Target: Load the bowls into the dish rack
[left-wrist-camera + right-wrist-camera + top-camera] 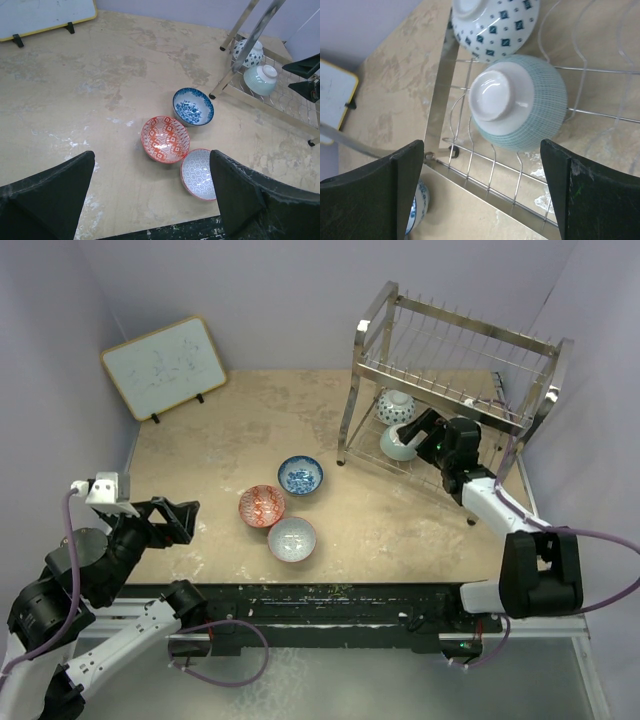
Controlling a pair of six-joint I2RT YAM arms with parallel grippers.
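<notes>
**Two bowls racked, three on the table**

My right pincer [481, 150] hangs wide open and holds nothing. Its fingers stand either side of the mint bowl [525, 107], apart from it. That bowl rests foot-up on the lower tier of the dish rack [352, 400], just beside a blue-dotted bowl [495, 20].

Step, as I judge it: about to close on the mint bowl again to adjust it. Next I must back straight out clear of the wire loops, then reach the blue bowl [300, 475], the nearest. The red-orange bowl [261, 506] and grey-white bowl [292, 539] sit near it, mouths up.

Glazed ceramic, fine hatching on the mint, plain white foot ring. Thin bright wire, tubular legs. My left pincer [190, 520] is open, idle.
</notes>
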